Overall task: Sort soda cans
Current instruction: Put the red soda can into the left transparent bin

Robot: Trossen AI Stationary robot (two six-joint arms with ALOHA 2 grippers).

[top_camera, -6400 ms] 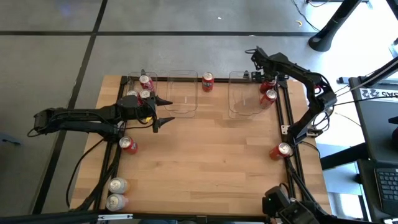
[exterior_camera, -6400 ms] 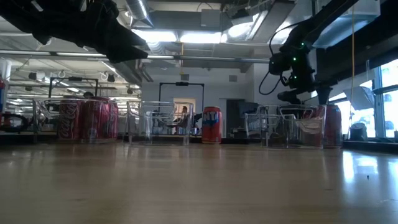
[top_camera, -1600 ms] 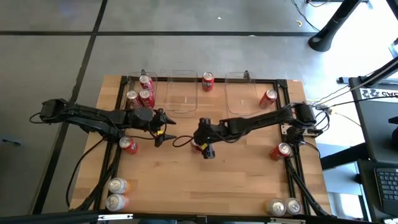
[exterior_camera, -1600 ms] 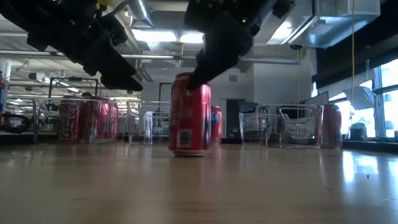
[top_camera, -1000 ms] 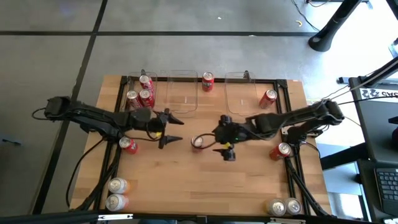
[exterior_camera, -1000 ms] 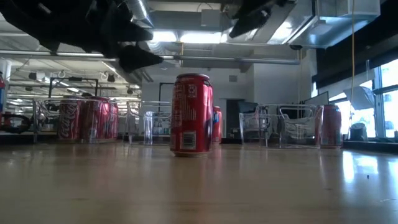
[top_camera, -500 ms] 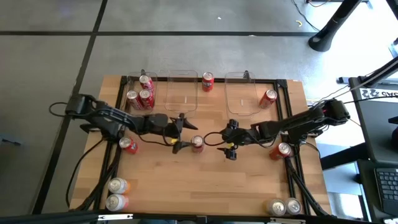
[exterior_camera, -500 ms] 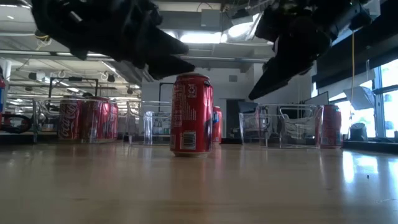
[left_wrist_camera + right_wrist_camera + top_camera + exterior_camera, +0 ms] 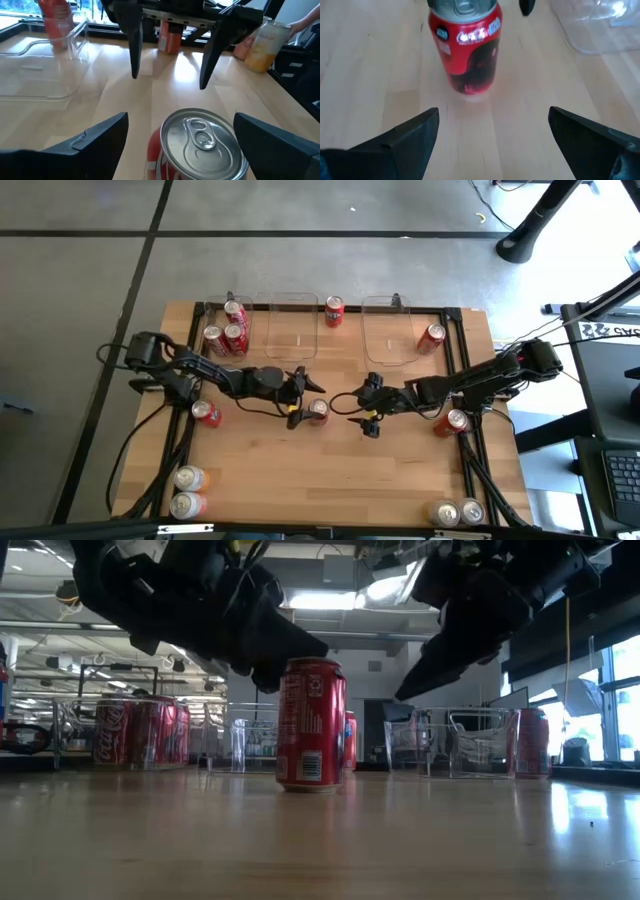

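While the left hand (image 9: pixel 299 399) straddles the can (image 9: pixel 318 410), fingers spread; right hand (image 9: pixel 369 408) waits beside.

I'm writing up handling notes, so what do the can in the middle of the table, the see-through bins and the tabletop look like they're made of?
Middle can: metal, probably aluminium; shiny silver top with pull tab, glossy red printed body. Bins: clear, glossy, likely plastic; the wood shows through them. Tabletop: light wood with visible planks and grain, smooth with a slight sheen.

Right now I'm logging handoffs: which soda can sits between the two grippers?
The upright red can at the table's centre, alone there; left gripper straddles it, open; right gripper is open beside it.
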